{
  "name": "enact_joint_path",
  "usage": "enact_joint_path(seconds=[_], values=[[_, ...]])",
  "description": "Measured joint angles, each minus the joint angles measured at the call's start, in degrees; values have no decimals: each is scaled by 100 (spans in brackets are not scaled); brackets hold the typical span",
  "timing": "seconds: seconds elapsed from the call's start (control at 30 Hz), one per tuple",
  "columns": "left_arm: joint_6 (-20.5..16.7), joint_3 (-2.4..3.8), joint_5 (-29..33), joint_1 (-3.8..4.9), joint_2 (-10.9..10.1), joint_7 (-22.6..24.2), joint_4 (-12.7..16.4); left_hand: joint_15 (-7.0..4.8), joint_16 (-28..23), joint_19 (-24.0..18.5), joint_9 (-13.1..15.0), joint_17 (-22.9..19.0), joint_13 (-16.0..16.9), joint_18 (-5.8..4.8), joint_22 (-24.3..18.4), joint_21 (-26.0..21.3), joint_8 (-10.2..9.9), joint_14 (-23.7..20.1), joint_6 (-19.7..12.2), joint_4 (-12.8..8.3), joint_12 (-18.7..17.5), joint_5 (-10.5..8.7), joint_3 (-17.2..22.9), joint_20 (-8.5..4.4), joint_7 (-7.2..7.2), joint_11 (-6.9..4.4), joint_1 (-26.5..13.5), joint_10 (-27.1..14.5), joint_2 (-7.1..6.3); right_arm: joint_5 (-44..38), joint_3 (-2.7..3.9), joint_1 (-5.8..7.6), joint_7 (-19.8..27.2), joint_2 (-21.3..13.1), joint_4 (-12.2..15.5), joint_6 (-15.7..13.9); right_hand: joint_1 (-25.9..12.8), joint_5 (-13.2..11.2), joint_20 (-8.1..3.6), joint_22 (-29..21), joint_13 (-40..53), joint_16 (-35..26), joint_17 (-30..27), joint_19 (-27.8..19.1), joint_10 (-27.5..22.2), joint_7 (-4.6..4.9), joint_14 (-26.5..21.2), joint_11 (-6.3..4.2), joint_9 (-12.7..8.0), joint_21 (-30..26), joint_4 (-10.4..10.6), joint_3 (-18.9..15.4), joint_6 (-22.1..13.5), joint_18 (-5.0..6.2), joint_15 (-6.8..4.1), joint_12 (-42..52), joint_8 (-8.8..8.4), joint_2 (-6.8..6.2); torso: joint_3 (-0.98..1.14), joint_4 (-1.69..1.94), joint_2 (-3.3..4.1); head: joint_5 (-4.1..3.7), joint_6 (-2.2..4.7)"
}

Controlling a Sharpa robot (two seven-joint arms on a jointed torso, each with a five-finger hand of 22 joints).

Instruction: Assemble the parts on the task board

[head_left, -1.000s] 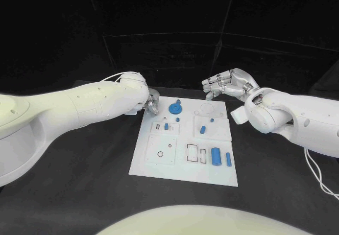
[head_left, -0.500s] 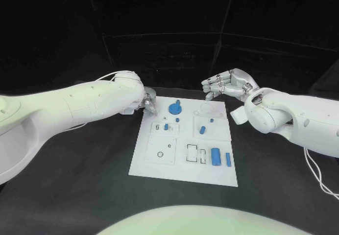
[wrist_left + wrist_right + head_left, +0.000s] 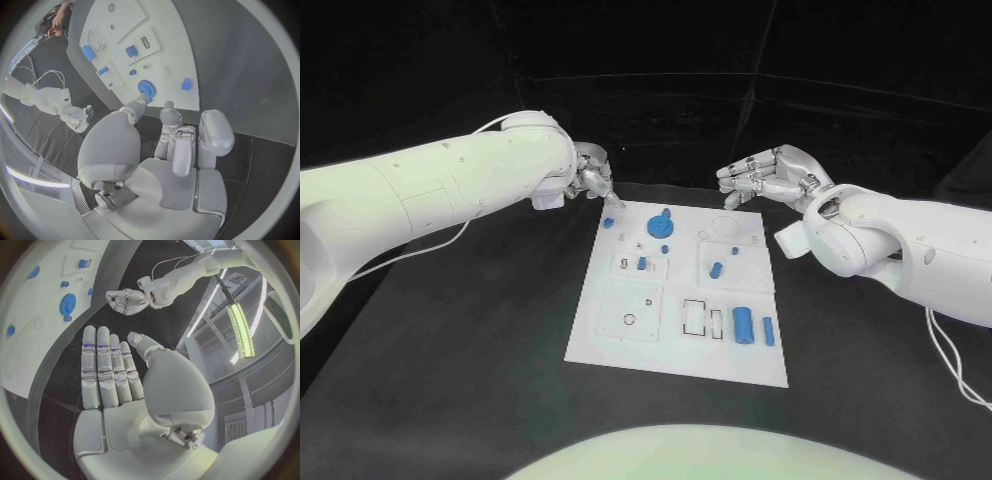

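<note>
**Three cameras on one table**

The head camera looks steeply down from above the near edge, taking in the whole task board [image 3: 682, 290] at frame centre. Each wrist camera sits close behind its own hand, facing along the palm: the left hand [image 3: 172, 150] and the right hand [image 3: 122, 385]. All three views share the board's far end with the blue gear [image 3: 659, 223].

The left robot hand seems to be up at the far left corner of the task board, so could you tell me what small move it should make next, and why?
Probably lower the left robot hand toward the small blue block just below it. It holds nothing, hovering over the far left corner of the task board, and the block is the nearest loose-looking part. The right robot hand is open and off the board.
</note>
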Motion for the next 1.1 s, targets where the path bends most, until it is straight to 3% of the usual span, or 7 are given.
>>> enact_joint_path(seconds=[0.1, 0.27, 0.37, 0.47, 0.7, 0.87, 1.1], values=[[-16, 5, 55, 17, 4, 0, -59, 0, 0, 0, -37, 0, -7, 0, 0, -38, 0, 0, 0, 28, 0, 0, -418, 0, 0, 0, 249, 0, 185, 0, 0, 0, 0, 5, -8, 1, 0, 0, 0, 0, 0, 0, 0, 0, 0, 0, 0, 0, 0, 0, 0, 0, 0, 0, 0, 0, 0, 0, -2, -5, 4, 20, 11], [-25, 5, 111, 15, 99, 0, -205, 0, 0, 0, -58, 0, -73, 0, -28, -74, -29, 0, 0, -27, 0, 0, -582, 0, 0, -32, 491, -35, 287, 0, 0, 0, -1, 12, -14, 3, 0, 0, 0, 1, 0, 0, 0, 0, 0, 0, 0, 0, 0, 0, 0, 0, 0, 0, 0, 0, 0, 0, -3, -14, 5, 46, 22], [-57, -6, 127, -18, 166, 42, -291, 0, -34, -102, -103, 0, -742, 1, -273, -265, -121, 0, -109, -181, -505, 0, -557, -17, 41, -5, 839, -521, 363, 0, 0, 0, -2, 12, -15, 4, 0, 0, 0, 0, -1, -4, 0, 0, 0, 0, 0, 0, 0, -1, 0, 0, 0, 0, 0, 0, 0, 0, -3, -17, 7, 49, 30], [-174, -86, 102, -65, 201, 231, -387, 0, -323, -487, -184, 0, -1054, 209, -1058, -861, -270, 0, -302, -481, -906, 0, -398, 0, 52, 18, 1389, -968, 428, 0, 0, 0, -2, 9, -13, 4, 0, 22, 21, -13, -10, -24, -5, 21, 0, 0, 21, 0, 0, -34, 0, 0, 0, 0, -21, 0, 0, 0, -3, -20, 7, 52, 38], [-705, -371, -193, -168, 177, 1132, -516, 80, -1024, -1385, -490, -418, -1391, 447, -2494, -2114, -720, -252, -474, -945, -1405, 0, -249, 73, 144, 82, 1996, -1375, 280, 0, 0, 0, -2, -8, -2, 3, 0, 22, 21, -13, -9, -24, -5, 21, 0, 0, 21, 0, 0, -34, 0, 0, 0, 0, -21, 0, 0, 0, -1, -23, 7, 49, 60], [-1091, -447, -493, -296, 142, 1759, -593, 112, -1088, -1461, -625, -555, -1495, 449, -2640, -2272, -901, -319, -504, -1025, -1487, 0, -282, 90, 174, 103, 2037, -1395, 239, -3, 0, 0, -1, -19, 4, 2, 0, 22, 21, -13, -9, -24, -5, 21, 0, 0, 21, 0, 0, -34, 0, 0, 0, 0, -21, 0, 0, 0, -2, -20, 7, 32, 71], [-1393, -474, -733, -407, 110, 2248, -668, 133, -1089, -1485, -707, -553, -1550, 450, -2648, -2301, -978, -340, -451, -1070, -1509, 0, -327, 114, 206, 123, 2030, -1416, 186, -6, 0, 0, 3, -19, 5, 2, 0, 22, 0, -21, -9, -22, -4, 42, 0, 0, 21, 0, 0, -34, 0, 0, 0, 0, -21, 0, 0, 0, -7, -15, 7, 29, 72]])
